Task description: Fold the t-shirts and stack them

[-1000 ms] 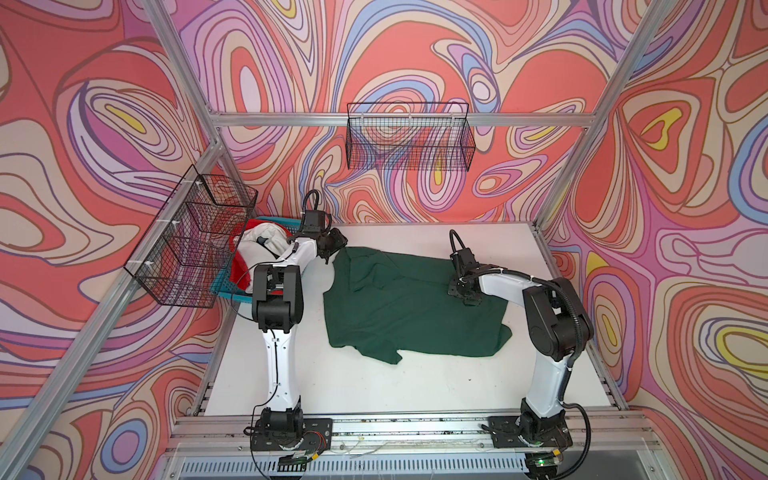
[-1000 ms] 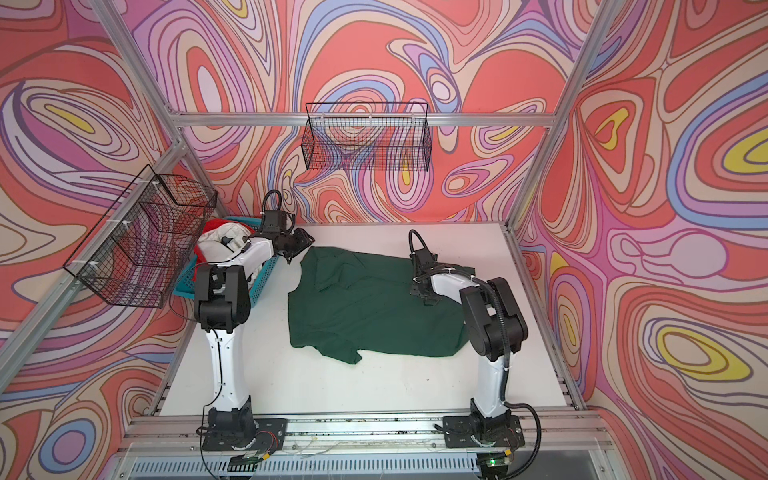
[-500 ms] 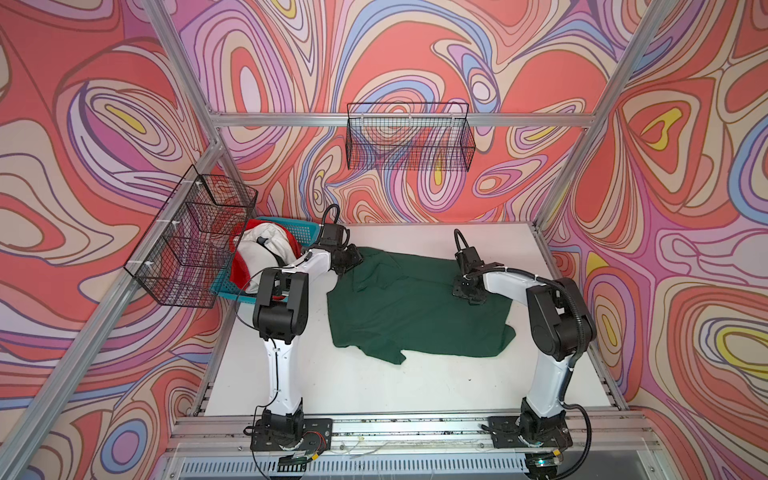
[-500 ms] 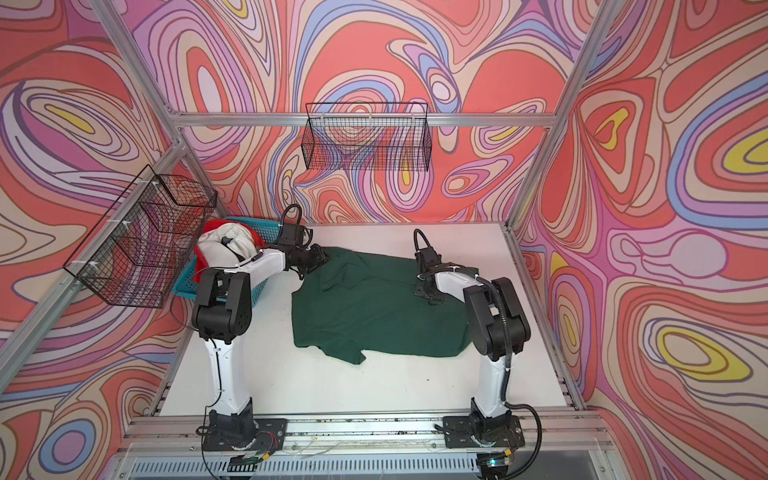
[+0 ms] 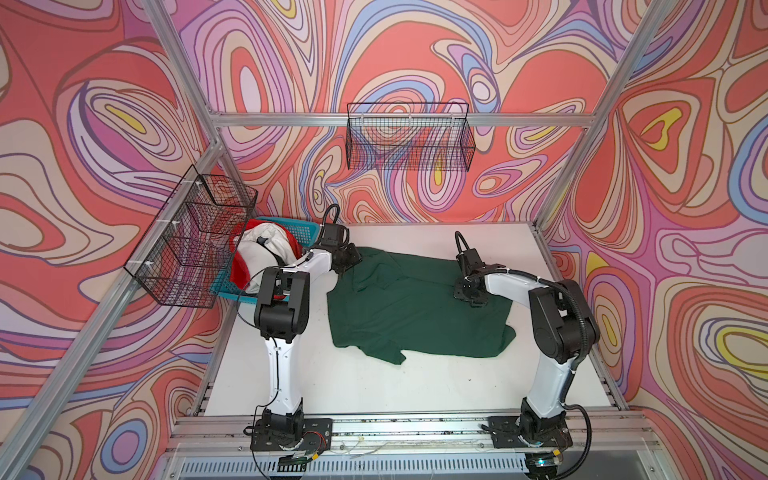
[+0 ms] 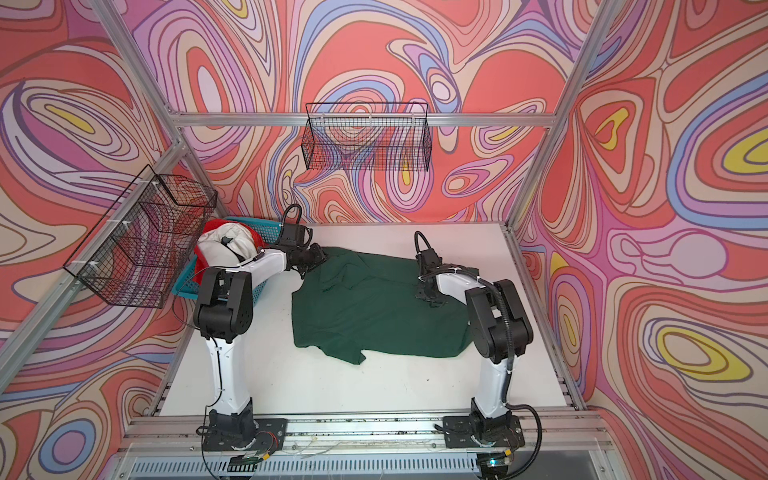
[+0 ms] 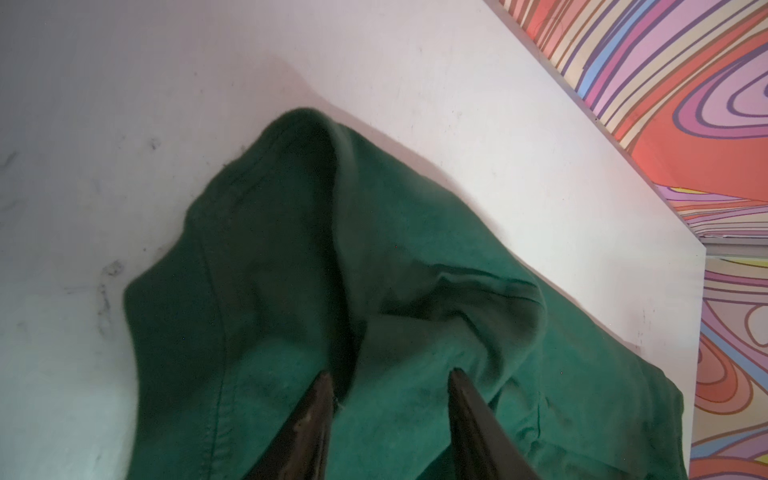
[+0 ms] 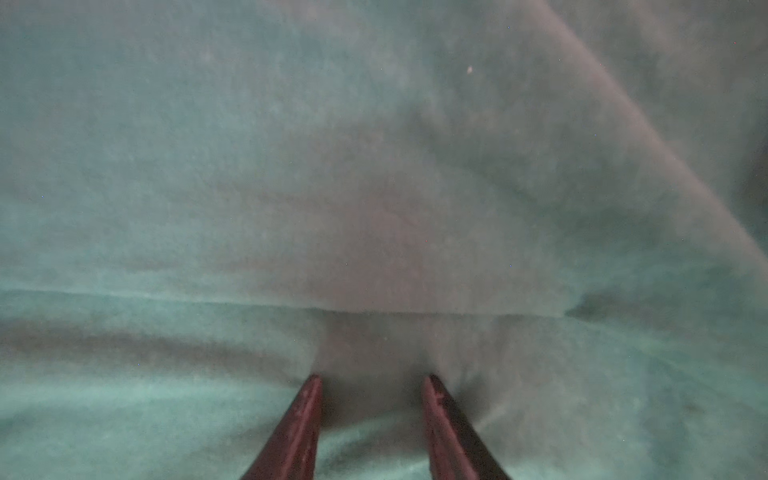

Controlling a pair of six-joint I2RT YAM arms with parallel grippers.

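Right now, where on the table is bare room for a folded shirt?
Free: the table's front strip between the green t-shirt and the rail; also its far right corner. Crowded: far left, around the blue basket and left end effector.

We can read no text, label, brand, number or sign in any view. The shirt (image 5: 415, 307) shows only plain green cloth.

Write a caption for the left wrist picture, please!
Left gripper with jaws apart at a bunched green t-shirt on the white table.
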